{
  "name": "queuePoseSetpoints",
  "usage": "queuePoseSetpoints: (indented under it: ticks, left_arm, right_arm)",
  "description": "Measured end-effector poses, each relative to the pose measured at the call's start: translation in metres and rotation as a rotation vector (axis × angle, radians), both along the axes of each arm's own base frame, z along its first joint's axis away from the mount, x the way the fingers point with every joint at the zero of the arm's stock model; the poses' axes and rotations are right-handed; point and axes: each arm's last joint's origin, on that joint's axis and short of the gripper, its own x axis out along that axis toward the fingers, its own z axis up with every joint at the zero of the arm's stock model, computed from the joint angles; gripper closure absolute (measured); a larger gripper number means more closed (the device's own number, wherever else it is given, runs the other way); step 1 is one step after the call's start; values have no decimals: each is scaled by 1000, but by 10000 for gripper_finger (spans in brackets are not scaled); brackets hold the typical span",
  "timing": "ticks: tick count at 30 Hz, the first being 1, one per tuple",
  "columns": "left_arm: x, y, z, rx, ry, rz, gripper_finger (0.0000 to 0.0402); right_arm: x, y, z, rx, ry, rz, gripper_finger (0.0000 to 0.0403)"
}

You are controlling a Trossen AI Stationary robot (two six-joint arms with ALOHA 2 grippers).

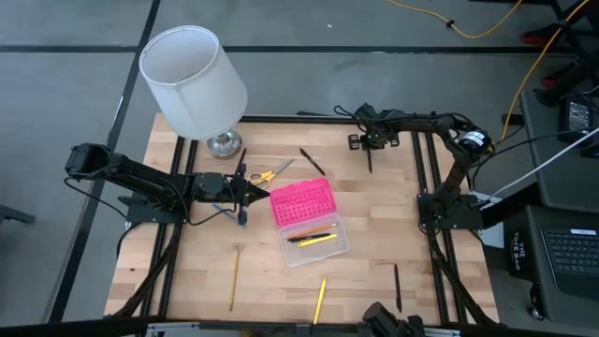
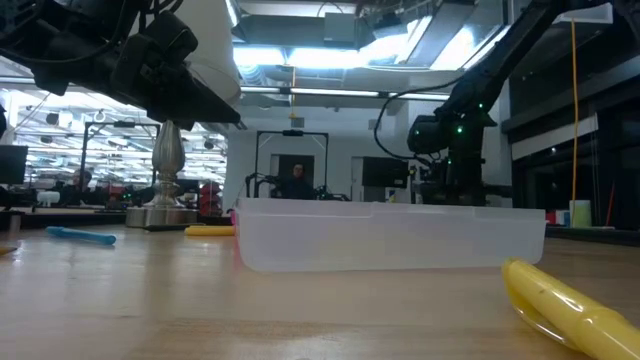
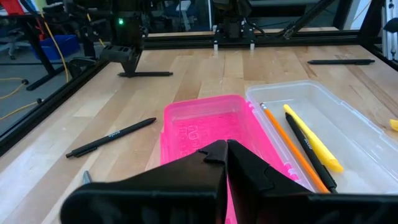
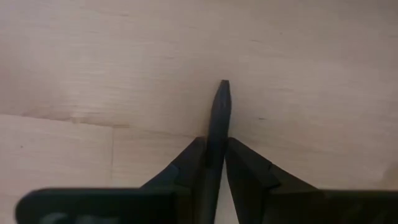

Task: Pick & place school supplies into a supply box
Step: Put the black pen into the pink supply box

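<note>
The supply box lies open at mid-table: its pink lid [image 1: 301,202] is flipped toward the far side, and its clear base [image 1: 316,240] holds an orange pencil, a black pen and a yellow pen [image 3: 314,140]. At the far side my right gripper [image 1: 371,142] points down, part open around a black pen [image 1: 370,162]. My left gripper [image 1: 265,194] hangs shut and empty above the table just left of the lid. Yellow-handled scissors [image 1: 265,175] and another black pen [image 1: 312,161] lie flat beyond the box. My right gripper has the black pen between its two fingers at one end [image 4: 216,146], coming steeply from above. The rest of the pen reaches out past the fingertips to its free end [image 4: 224,85], lying low and about level. It rests on the table.
A white-shaded lamp [image 1: 194,80] stands at the far left corner. Loose on the near half lie a yellow pencil [image 1: 234,278], a yellow pen [image 1: 320,300] and a black pen [image 1: 397,286]. A blue pen [image 2: 82,236] lies under my left arm.
</note>
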Motion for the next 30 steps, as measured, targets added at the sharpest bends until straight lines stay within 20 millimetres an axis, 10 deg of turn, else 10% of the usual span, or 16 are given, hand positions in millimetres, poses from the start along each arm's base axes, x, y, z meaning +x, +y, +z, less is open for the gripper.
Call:
queuePoseSetpoints:
  ticks: [30]
  left_arm:
    - [0,0,0,0,0,0,398]
  right_arm:
    - [3,6,9,-67,100,514,375]
